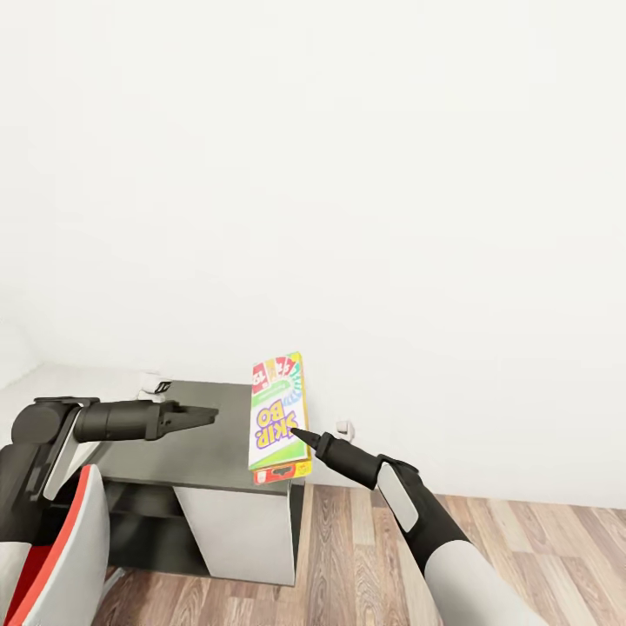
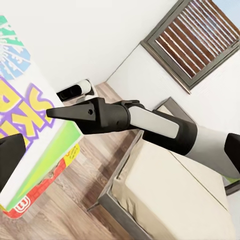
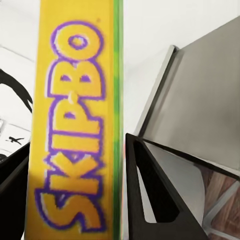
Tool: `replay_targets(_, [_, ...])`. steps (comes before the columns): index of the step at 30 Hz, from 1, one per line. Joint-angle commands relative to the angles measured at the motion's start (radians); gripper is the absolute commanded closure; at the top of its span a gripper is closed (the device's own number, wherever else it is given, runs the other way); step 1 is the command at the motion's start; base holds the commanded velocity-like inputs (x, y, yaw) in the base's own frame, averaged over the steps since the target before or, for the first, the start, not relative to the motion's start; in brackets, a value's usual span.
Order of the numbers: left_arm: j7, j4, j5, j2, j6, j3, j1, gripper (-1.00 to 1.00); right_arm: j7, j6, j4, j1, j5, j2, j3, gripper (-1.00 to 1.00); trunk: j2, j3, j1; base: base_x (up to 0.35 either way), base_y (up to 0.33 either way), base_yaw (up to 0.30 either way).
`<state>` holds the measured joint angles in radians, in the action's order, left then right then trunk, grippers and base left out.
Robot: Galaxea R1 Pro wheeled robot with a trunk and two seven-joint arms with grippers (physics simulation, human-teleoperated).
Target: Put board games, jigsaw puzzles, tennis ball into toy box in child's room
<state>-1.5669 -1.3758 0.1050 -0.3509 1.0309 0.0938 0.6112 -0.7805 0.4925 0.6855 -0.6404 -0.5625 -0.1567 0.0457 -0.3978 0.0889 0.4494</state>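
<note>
The right gripper (image 1: pixel 300 432) has its two black tapered fingers (image 3: pixel 150 190) closed on the narrow yellow edge of a flat cardboard game box (image 1: pixel 278 417), holding it upright in the air at the end of the dark grey table (image 1: pixel 187 448); the glossy lid is white and green with purple-outlined "SKIP-BO" lettering, and a red strip shows at its lower end. The left gripper (image 1: pixel 209 416) hangs level over the smooth matte tabletop with its dark pointed fingers wide apart and nothing between them. A white panel carries the table's end above a wood-plank floor (image 1: pixel 522 548). A red-and-white chair (image 1: pixel 69 556) stands beside the left arm. The left wrist view shows a plain beige mattress in a grey frame, the bed (image 2: pixel 170 200), and a slatted window (image 2: pixel 197 37).
</note>
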Motion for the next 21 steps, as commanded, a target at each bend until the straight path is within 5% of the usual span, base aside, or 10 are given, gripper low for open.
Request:
replay_targets(1, [-0.004,0.000,-0.001,0.000,0.011,0.000,0.001,-1.00,0.001,0.008,0.000,-0.001,-0.008,0.001,0.001,1.00,-0.002,0.001,0.001,-0.026,0.000,0.000])
replay_targets(21, [-0.004,0.000,-0.004,0.000,0.009,-0.001,0.001,-1.00,0.001,-0.014,-0.007,-0.001,-0.008,-0.002,0.002,1.00,-0.002,-0.033,0.001,-0.002,0.000,0.000])
